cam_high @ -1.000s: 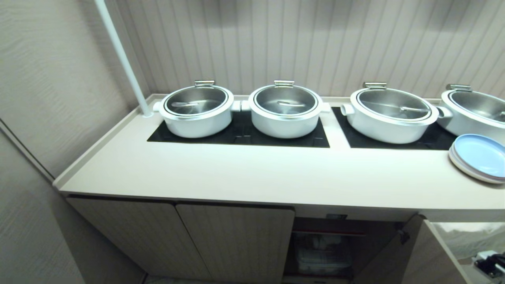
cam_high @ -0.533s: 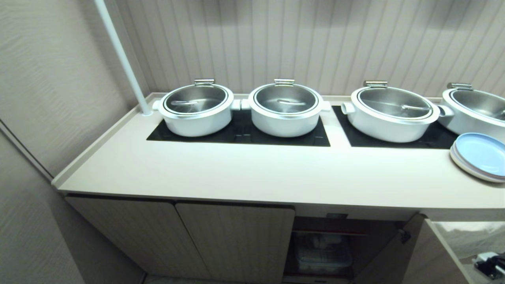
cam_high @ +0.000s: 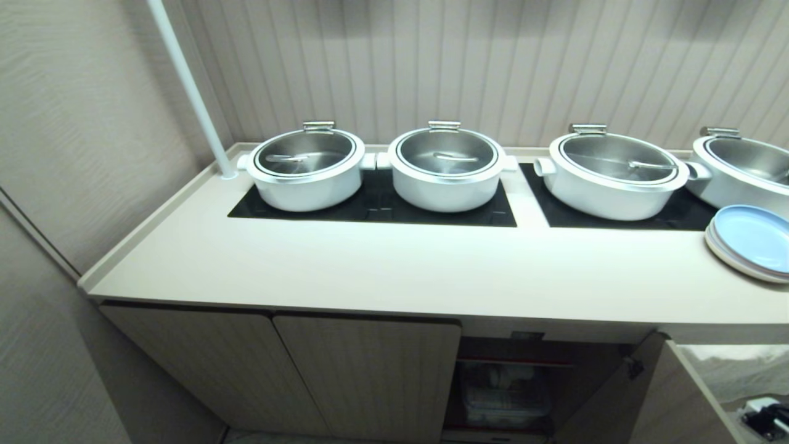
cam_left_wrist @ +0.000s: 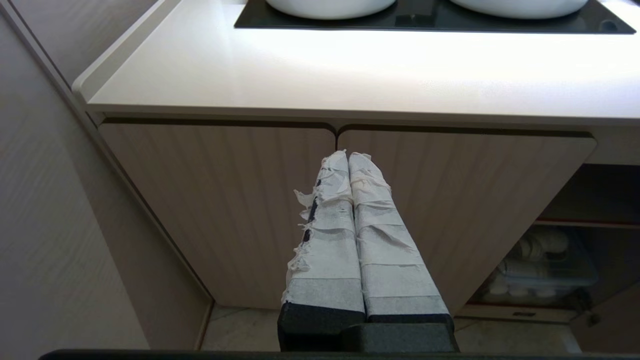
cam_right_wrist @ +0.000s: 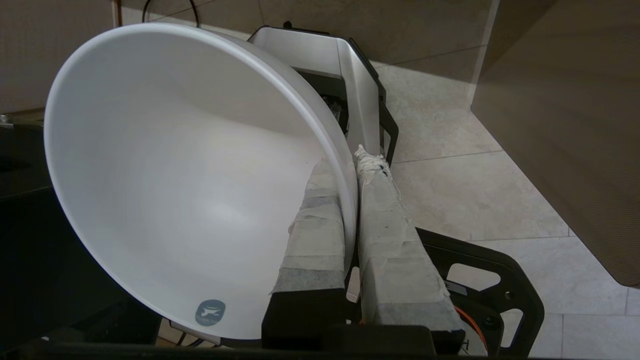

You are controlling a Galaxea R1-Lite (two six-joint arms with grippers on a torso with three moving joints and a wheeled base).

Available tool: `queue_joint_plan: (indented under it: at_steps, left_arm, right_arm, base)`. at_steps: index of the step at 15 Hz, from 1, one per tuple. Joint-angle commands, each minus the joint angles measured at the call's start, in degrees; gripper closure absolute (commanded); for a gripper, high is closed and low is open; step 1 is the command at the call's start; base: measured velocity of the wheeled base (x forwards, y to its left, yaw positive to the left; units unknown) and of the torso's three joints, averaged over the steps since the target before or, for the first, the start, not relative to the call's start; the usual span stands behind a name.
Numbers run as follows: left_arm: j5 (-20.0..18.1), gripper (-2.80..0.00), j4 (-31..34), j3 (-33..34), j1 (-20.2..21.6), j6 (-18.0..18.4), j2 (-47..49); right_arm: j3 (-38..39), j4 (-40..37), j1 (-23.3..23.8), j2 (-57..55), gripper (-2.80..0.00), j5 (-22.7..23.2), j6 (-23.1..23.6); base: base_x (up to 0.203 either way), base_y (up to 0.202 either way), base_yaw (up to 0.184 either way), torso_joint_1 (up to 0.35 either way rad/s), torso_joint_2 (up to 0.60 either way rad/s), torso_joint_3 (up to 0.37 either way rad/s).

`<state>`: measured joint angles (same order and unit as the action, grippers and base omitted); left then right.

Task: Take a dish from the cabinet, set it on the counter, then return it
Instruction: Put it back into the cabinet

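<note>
The dish (cam_right_wrist: pixel 175 175), a plain white glossy bowl, is tilted on edge with my right gripper (cam_right_wrist: pixel 350 165) shut on its rim, one taped finger inside and one outside, low above the tiled floor. Only a black bit of the right arm (cam_high: pixel 767 419) shows in the head view's lower right corner, beside the cabinet's open door (cam_high: pixel 666 401). The cabinet (cam_high: pixel 370 370) stands under the cream counter (cam_high: pixel 394 271); its open compartment (cam_high: pixel 511 382) holds a clear bin of white ware. My left gripper (cam_left_wrist: pixel 348 156) is shut and empty in front of the closed doors (cam_left_wrist: pixel 225 210).
Several white pots with glass lids (cam_high: pixel 305 163) sit on black cooktop panels (cam_high: pixel 376 206) at the counter's back. A stack of plates (cam_high: pixel 749 240), pale blue on top, lies at its right end. A white pole (cam_high: pixel 191 92) rises at the back left. My base frame (cam_right_wrist: pixel 350 75) is near the bowl.
The whole head view has shifted a little, so the camera has moved; pots and plates keep their places on the counter. The right arm's tip sits slightly lower in the corner.
</note>
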<state>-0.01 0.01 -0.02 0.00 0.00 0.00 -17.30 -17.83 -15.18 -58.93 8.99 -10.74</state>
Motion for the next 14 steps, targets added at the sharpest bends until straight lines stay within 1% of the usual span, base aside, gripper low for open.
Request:
queue_joint_plan:
  at_steps: [1, 14]
  left_arm:
    - [0.01, 0.0, -0.01, 0.02, 0.0, 0.0, 0.0]
    - [0.01, 0.0, -0.01, 0.02, 0.0, 0.0, 0.0]
  right_arm:
    - [-0.02, -0.09, -0.03, -0.05, 0.0, 0.07, -0.07]
    - [0.42, -0.09, -0.03, 0.22, 0.0, 0.07, -0.07]
  base:
    - [0.0, 0.0, 0.0, -0.039, 0.1, 0.053]
    - [0.0, 0.0, 0.0, -0.056, 0.13, 0.066]
